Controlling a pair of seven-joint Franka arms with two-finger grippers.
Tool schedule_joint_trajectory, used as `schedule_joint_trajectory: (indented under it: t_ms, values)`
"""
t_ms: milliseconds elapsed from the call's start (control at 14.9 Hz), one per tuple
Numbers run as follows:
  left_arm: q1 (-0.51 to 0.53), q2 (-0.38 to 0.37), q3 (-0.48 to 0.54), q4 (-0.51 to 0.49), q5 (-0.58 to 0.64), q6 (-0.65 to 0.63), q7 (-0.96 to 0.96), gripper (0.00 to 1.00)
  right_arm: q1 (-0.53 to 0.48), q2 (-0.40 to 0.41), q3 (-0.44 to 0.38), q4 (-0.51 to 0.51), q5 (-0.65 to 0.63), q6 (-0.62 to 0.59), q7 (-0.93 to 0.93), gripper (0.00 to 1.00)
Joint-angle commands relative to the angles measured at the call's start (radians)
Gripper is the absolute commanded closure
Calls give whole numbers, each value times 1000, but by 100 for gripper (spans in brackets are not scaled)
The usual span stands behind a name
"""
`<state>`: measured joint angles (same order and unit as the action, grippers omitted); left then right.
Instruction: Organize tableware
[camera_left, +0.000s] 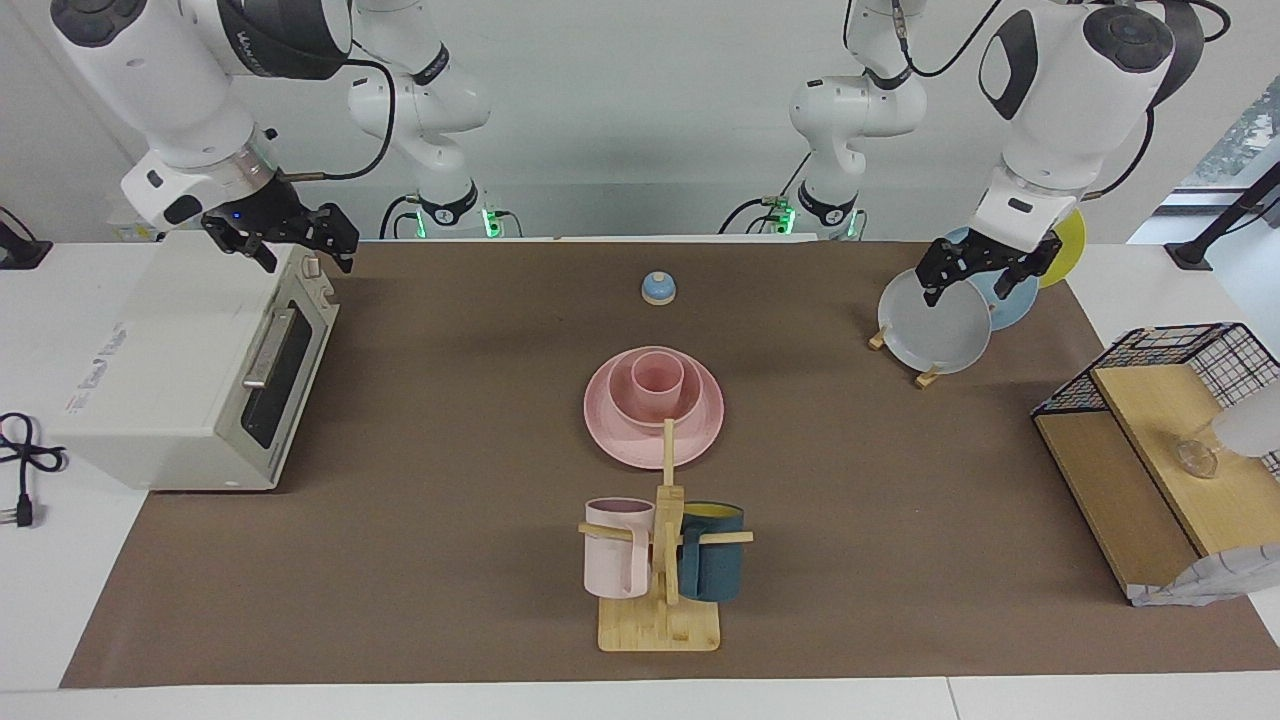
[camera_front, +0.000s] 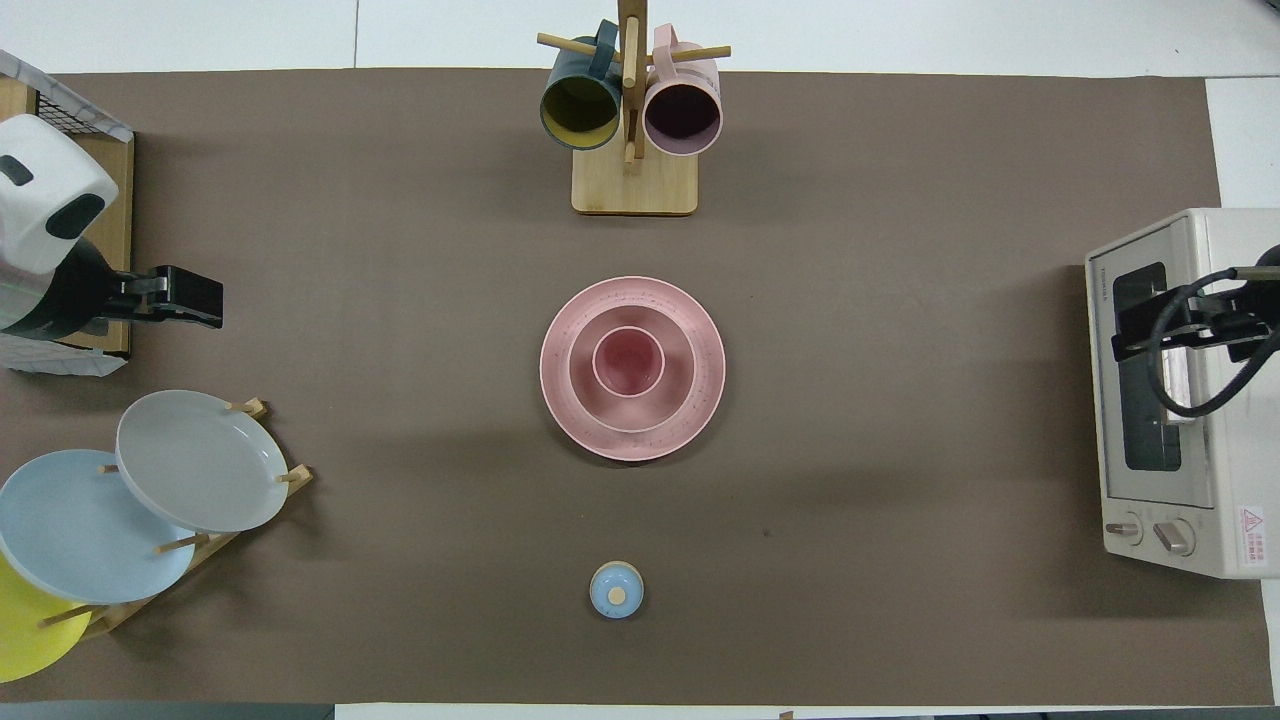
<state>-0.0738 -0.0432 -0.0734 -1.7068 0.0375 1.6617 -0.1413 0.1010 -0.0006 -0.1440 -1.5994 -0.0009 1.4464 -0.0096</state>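
pink set stacked at mid-table, both arms clear

the matte pink wide flat round plate (camera_left: 602, 425) lies on the brown mat near the middle of the table. the smaller deep pink bowl (camera_left: 625, 404) sits in it, and the small handleless tapered pink cup (camera_left: 657, 377) stands upright inside the bowl, all three nested with their rims concentric. stacked this way the set takes one footprint, which reads as the organizing already done.

the left gripper (camera_left: 985, 268) hangs over the bare mat beside the wooden plate rack (camera_front: 200, 545), toward the left arm's end of the table. i cannot tell whether its fingers are spread or pressed together. the right gripper (camera_left: 290, 238) hangs over the top of the white toaster oven (camera_left: 190, 365) at the right arm's end; its fingers look spread and hold nothing. both are well apart from the stack, a waiting pose that leaves the stack clear.

a small blue bell (camera_left: 658, 288) sits nearer to the robots than the stack. a wooden mug tree (camera_left: 662, 560) stands farther from the robots, carrying a pale pink mug (camera_left: 617, 548) and a dark teal mug (camera_left: 712, 565) hung by their handles.
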Motion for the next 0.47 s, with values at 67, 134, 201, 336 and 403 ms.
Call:
schedule_joint_trajectory:
  t_ms: [67,134,201,336,403]
  values:
    - [-6,-18,11,47,-86,-70,8,0,-1,-9,4,1,9,-12,2,0]
    - [-6,-6,9,85,-88,-112,8,0,-1,-9,4,0,9,-12,2,0]
    - [-8,5,7,108,-88,-138,8,0,-1,-10,6,-2,9,-11,2,0]
    - [-9,3,7,105,-84,-143,20,0,0,-12,6,-2,9,-11,3,0]
    - [-11,-3,6,86,-83,-139,22,0,5,-12,6,-2,9,-9,3,0]
